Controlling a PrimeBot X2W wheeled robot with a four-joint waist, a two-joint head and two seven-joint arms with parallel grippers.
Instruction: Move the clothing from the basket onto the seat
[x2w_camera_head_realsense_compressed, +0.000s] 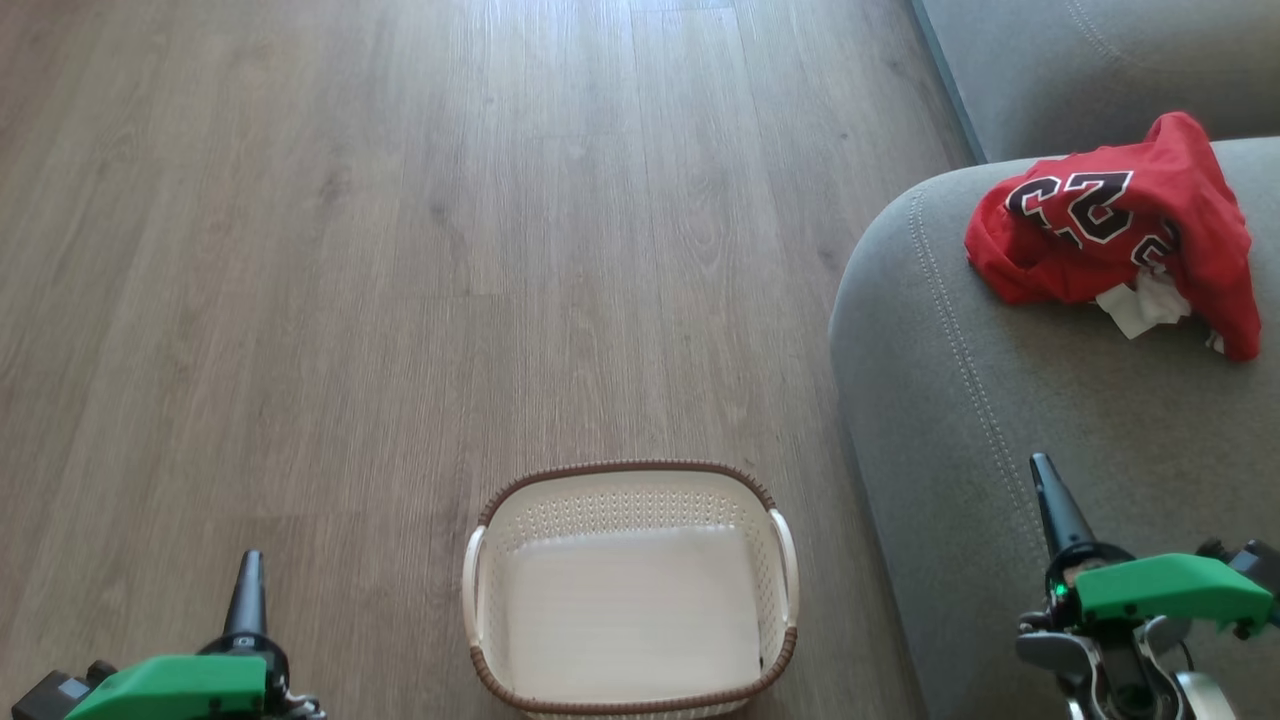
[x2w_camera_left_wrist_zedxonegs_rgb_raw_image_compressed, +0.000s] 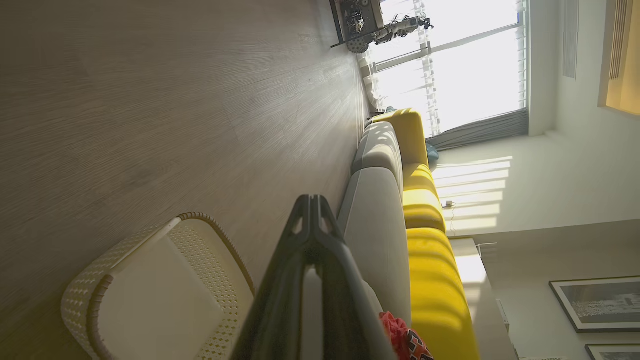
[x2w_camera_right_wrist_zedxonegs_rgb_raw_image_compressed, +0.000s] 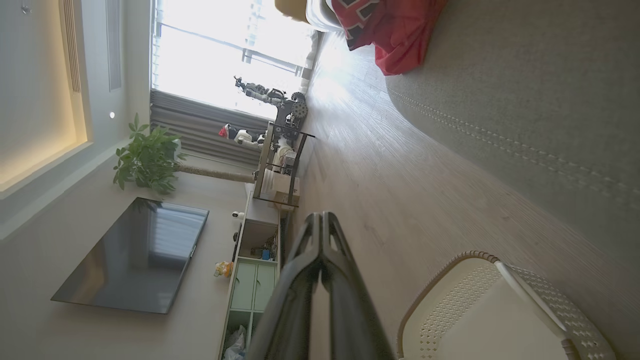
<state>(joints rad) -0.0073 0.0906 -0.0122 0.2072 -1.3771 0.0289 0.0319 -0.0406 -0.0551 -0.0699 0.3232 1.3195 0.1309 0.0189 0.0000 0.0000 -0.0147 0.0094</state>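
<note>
Red clothing (x2w_camera_head_realsense_compressed: 1120, 230) with black-and-white lettering and a white tag lies crumpled on the grey seat (x2w_camera_head_realsense_compressed: 1000, 420) at the right. Its red edge shows too in the left wrist view (x2w_camera_left_wrist_zedxonegs_rgb_raw_image_compressed: 400, 337) and in the right wrist view (x2w_camera_right_wrist_zedxonegs_rgb_raw_image_compressed: 395, 30). The cream basket (x2w_camera_head_realsense_compressed: 630, 590) with a brown rim stands on the floor at bottom centre, nothing inside it. My left gripper (x2w_camera_head_realsense_compressed: 248, 562) is shut at the lower left, left of the basket. Over the seat's front part, my right gripper (x2w_camera_head_realsense_compressed: 1042, 465) is shut, well short of the clothing. Both hold nothing.
Wood-look floor (x2w_camera_head_realsense_compressed: 400, 250) stretches ahead and to the left. A second grey cushion (x2w_camera_head_realsense_compressed: 1100, 70) lies at the far right. The wrist views show a yellow sofa back (x2w_camera_left_wrist_zedxonegs_rgb_raw_image_compressed: 425, 210), a TV (x2w_camera_right_wrist_zedxonegs_rgb_raw_image_compressed: 135, 255), a low cabinet (x2w_camera_right_wrist_zedxonegs_rgb_raw_image_compressed: 255, 280), a plant (x2w_camera_right_wrist_zedxonegs_rgb_raw_image_compressed: 147, 160) and a window.
</note>
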